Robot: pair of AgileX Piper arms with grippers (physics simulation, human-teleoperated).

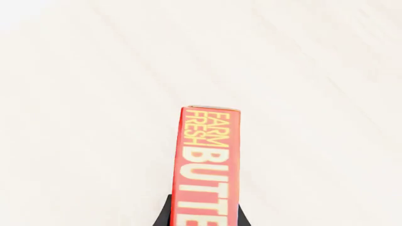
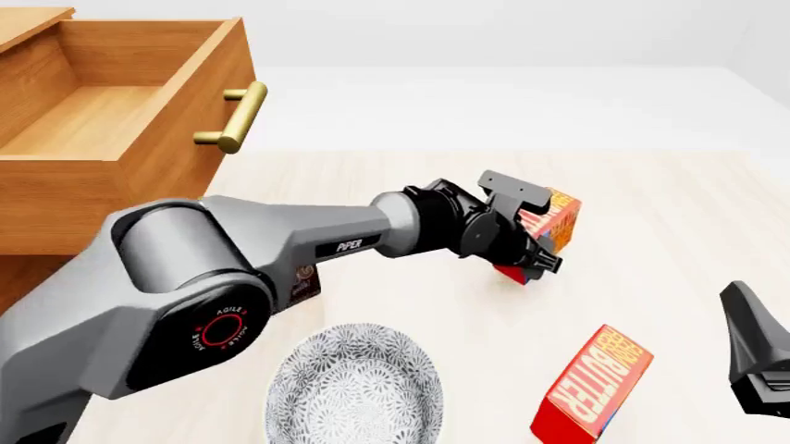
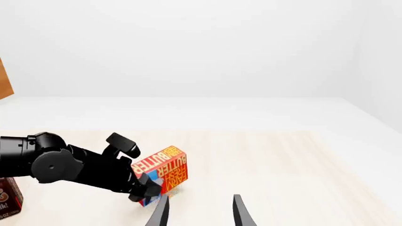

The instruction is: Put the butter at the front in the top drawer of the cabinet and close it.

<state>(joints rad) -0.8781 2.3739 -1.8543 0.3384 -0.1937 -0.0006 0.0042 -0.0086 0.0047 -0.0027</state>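
A: Where are we at w/ the butter job?

B: I'm holding one small red carton with the orange-yellow "BUTTER" face (image 2: 552, 225) in the left hand (image 2: 524, 248). The fingers are clamping it on both sides, and it's hanging off the pale wooden worktop (image 2: 667, 213), near the middle.

A: The front one, tho?

B: Not sure, tbh. A second red butter carton (image 2: 593, 384) is lying on the worktop closer to my side, next to the grey patterned plate (image 2: 355, 388). Judging by position, that one's looking more like "the front" one, so I'm possibly carrying the wrong box.

A: Drawer?

B: The deep honey-brown top drawer with the brass bar handle (image 2: 117, 102) is standing pulled out of the wooden cabinet (image 2: 31, 231), far left. I'm seeing nothing in the part of it that shows. So opening's done; transport, drop and closing are all left.

A: Right hand?

B: The right hand (image 3: 199, 209) is sitting idle, fingers apart, gripping nothing.
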